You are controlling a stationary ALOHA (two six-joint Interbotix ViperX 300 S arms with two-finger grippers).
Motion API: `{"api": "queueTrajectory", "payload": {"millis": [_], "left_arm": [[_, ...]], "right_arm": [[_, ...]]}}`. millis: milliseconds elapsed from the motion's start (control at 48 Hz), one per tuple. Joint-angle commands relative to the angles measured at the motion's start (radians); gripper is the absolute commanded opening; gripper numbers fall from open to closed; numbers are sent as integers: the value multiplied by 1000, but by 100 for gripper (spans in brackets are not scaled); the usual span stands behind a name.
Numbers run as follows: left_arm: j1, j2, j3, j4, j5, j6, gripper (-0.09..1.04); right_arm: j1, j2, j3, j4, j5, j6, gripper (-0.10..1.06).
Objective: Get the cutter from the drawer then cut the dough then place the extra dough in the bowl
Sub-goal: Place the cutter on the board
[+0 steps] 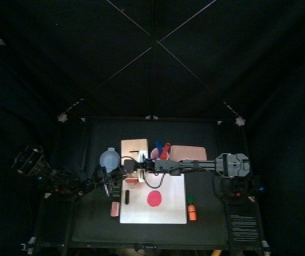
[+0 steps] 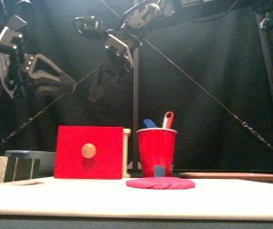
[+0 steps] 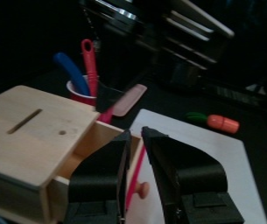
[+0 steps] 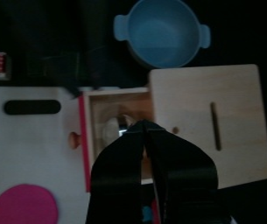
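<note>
The wooden box (image 4: 212,114) stands behind the white board (image 4: 18,149) with its drawer pulled out. The red drawer front (image 2: 90,152) faces the table's front. The metal cutter (image 4: 122,122) lies inside the drawer. My right gripper (image 4: 147,129) hangs above the drawer with its tips meeting, and I see nothing between them. My left gripper (image 3: 142,136) hovers over the drawer front's top edge, its jaws a narrow gap apart, and the red edge shows through that gap. The pink dough disc (image 1: 155,200) lies flat on the board. The blue-grey bowl (image 4: 163,35) sits beside the box.
A red cup (image 2: 157,148) holding a blue and a red toy knife stands right of the box. An orange toy (image 3: 221,123) lies past the board's edge. A pink tray (image 1: 188,153) sits at the back right.
</note>
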Motion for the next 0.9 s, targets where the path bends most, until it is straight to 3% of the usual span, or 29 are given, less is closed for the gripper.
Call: {"api": "queueTrajectory", "payload": {"millis": [21,208,562,750,896], "left_arm": [[26,-8,2,-31,-11,28,61],[51,-17,18,-20,-11,72,61],[51,-89,67,181,-11,195,61],[46,-141,86,347,21,193,61],[48,-181,87,365,87,192,61]], "right_arm": [[11,-51,11,5,3,2,26],[15,-46,21,9,11,20,54],[15,0,5,41,35,9,65],[11,12,-5,43,48,9,80],[8,25,-9,37,49,14,82]]}}
